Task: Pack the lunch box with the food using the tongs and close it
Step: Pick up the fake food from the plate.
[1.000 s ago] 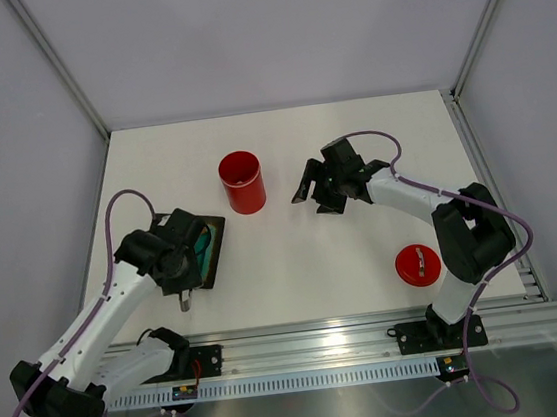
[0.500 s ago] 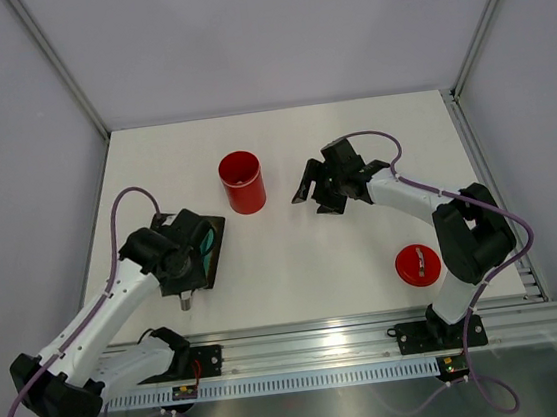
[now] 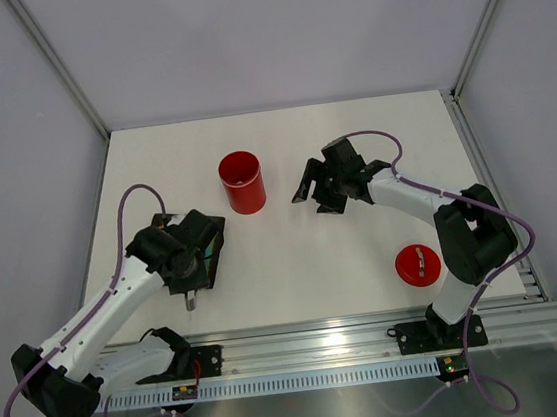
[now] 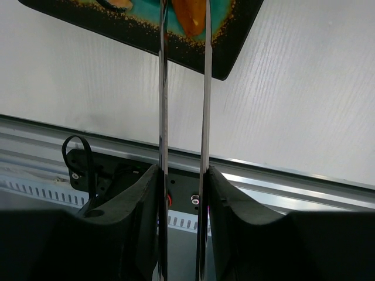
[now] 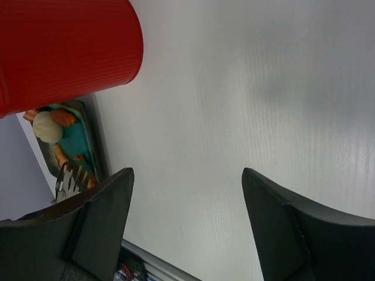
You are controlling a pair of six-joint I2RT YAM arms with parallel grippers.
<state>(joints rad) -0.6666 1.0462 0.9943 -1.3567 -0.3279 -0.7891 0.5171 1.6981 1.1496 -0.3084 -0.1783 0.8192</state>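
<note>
The red lunch box point(image 3: 242, 182) stands open and upright at the table's middle back; its ribbed wall fills the upper left of the right wrist view point(image 5: 64, 47). Its red lid point(image 3: 417, 264) lies at the front right. My left gripper point(image 4: 183, 170) is shut on the tongs point(image 4: 163, 88), whose two thin strips reach over the black tray point(image 4: 234, 50) and straddle an orange food piece point(image 4: 190, 14). A cream ball point(image 5: 47, 127) and more orange food point(image 5: 63, 117) lie on the tray's teal mat. My right gripper point(image 5: 187, 172) hangs open and empty just right of the lunch box.
The black tray point(image 3: 216, 238) sits at the left, mostly under my left wrist point(image 3: 179, 260). A metal rail point(image 3: 355, 346) with the arm bases runs along the near edge. Grey walls close in the table's back and sides.
My left arm has shifted slightly right over the tray, and the tongs' strips opened a little, then narrowed again. The right arm, lunch box and lid have not moved.
</note>
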